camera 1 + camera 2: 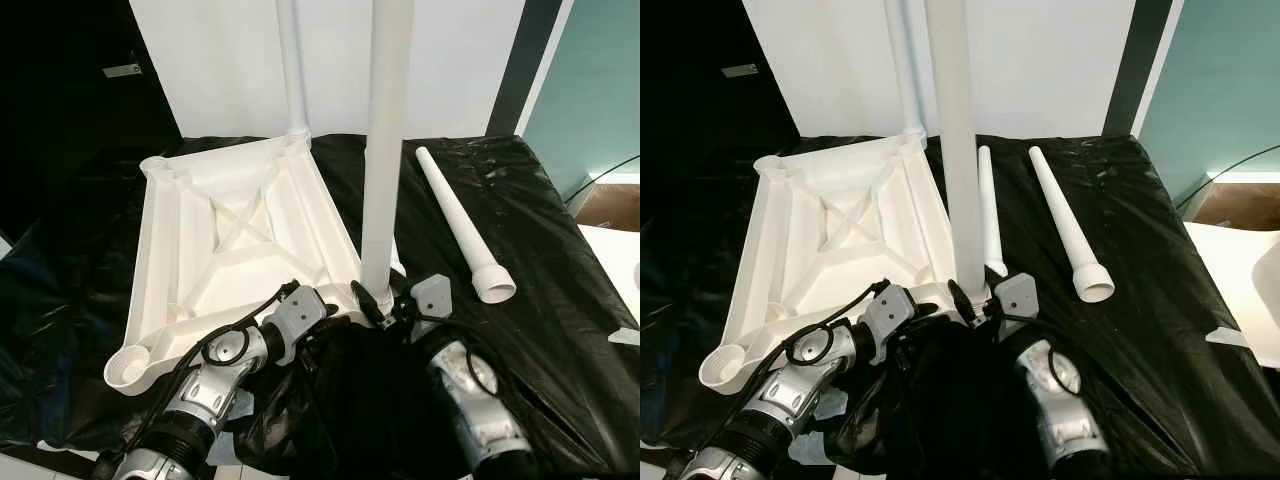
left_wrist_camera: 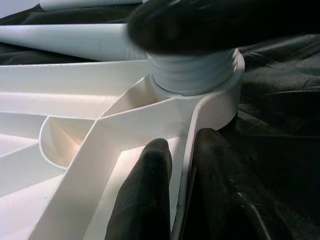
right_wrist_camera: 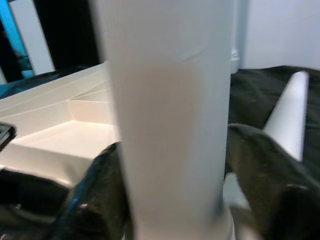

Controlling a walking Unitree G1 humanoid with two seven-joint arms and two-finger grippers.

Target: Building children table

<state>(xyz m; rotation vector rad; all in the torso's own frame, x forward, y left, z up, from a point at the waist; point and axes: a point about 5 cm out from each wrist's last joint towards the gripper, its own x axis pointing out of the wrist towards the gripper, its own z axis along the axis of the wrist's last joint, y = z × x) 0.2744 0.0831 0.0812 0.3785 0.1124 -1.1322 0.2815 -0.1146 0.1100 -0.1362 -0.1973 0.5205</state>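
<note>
The white plastic tabletop (image 1: 235, 255) lay upside down on black plastic sheeting (image 1: 530, 330), its ribbed underside facing up and a round socket at each corner. Two legs stood upright in it: the far leg (image 1: 291, 70) in the back corner socket, and the near leg (image 1: 385, 150) in the front corner socket closest to the robot, its threaded end seated in the collar as seen from the left wrist. The right gripper (image 1: 385, 300) was closed around the base of the near leg, one black finger (image 3: 95, 200) pressed on either side of the white tube. The left gripper (image 2: 182, 195) clamped the tabletop's outer wall just beside that same socket, one finger inside the rim and one outside. A loose leg (image 1: 462, 225) lay flat on the sheeting to the robot's right, its wide socket end toward the robot. Another loose leg (image 1: 987, 205) lay between it and the tabletop, just behind the near leg.
</note>
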